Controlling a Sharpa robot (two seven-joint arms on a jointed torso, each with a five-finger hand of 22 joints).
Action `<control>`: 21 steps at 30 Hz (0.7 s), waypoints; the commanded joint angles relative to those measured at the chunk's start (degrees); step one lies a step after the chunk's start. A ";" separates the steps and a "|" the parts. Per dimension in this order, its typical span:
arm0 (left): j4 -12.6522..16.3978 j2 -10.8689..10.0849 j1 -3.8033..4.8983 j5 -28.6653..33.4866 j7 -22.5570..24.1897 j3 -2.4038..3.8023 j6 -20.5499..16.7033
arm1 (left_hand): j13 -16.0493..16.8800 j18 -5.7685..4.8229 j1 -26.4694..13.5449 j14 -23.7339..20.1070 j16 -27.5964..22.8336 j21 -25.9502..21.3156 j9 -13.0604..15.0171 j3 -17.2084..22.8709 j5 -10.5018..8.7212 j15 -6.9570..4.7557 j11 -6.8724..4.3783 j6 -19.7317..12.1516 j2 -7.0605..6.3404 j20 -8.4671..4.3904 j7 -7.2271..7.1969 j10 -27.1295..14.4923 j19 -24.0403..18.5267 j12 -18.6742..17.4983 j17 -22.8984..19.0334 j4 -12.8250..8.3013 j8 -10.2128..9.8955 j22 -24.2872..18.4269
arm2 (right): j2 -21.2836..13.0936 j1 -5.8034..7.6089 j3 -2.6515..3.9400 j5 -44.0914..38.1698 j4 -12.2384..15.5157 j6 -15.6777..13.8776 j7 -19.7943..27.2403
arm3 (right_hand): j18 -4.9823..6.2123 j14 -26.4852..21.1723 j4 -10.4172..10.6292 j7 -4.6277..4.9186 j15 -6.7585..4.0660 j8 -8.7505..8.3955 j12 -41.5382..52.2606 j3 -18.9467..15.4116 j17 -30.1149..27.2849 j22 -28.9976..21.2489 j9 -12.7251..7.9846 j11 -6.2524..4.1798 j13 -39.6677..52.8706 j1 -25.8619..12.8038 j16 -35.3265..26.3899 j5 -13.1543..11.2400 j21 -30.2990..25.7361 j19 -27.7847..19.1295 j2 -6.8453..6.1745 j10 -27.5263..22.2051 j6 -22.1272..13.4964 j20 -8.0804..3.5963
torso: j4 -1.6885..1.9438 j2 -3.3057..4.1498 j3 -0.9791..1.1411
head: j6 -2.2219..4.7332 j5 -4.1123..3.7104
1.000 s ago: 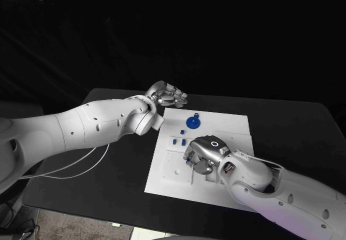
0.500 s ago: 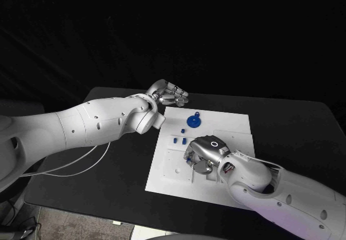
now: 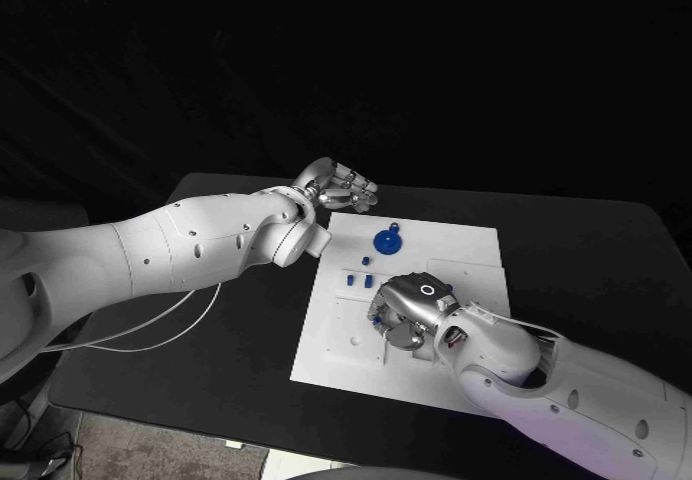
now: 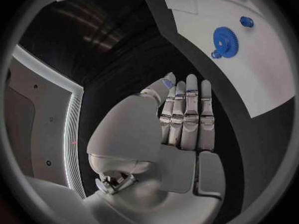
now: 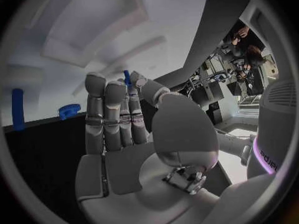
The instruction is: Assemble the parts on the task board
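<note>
Right wrist view shows the right hand (image 5: pixel 124 129) pinching a small, light, stiff blue pin (image 5: pixel 127 77) at its fingertips; left hand (image 3: pixel 340 190) hovers empty.

The right hand (image 3: pixel 408 308) covers part of the task board (image 3: pixel 462 262), hiding whatever lies beneath it.
</note>
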 commanded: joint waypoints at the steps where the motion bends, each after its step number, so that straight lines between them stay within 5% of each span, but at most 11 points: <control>1: 0.18 0.08 0.08 0.32 0.45 0.06 0.18 | -0.03 -0.76 -0.08 0.21 -0.21 0.13 -0.05 -0.37 0.24 0.17 -0.03 0.24 0.44 -0.19 0.04 -0.14 0.27 0.03 0.09 -0.07 -0.19 0.06 | 0.16 -0.15 -0.33 -1.16 -0.36 0.44 0.04 | 0.64 -0.01 0.01 0.07 -0.34 0.27 0.18 0.23 0.07 0.05 0.10 -1.15 0.06 0.06 -0.26 0.33 0.12 2.41 0.35 1.44 0.26 -0.53 | 0.01 0.02 -0.01 | -0.10 -0.12; 21: 0.26 0.14 0.08 0.32 0.22 0.06 0.59 | -0.03 -0.76 -0.08 0.21 -0.21 0.13 -0.05 -0.37 0.24 0.17 -0.03 0.24 0.44 -0.19 0.04 -0.14 0.27 0.03 0.09 -0.07 -0.19 0.06 | 1.33 -0.27 -1.14 -0.86 -2.50 0.74 0.56 | 0.55 -0.02 0.53 0.40 0.02 0.12 0.08 -0.03 -0.04 -0.10 -0.10 -0.81 -0.02 -0.59 -0.35 0.32 -0.49 2.28 0.29 0.11 -0.70 -0.27 | -0.02 -0.03 -0.04 | -0.13 -0.14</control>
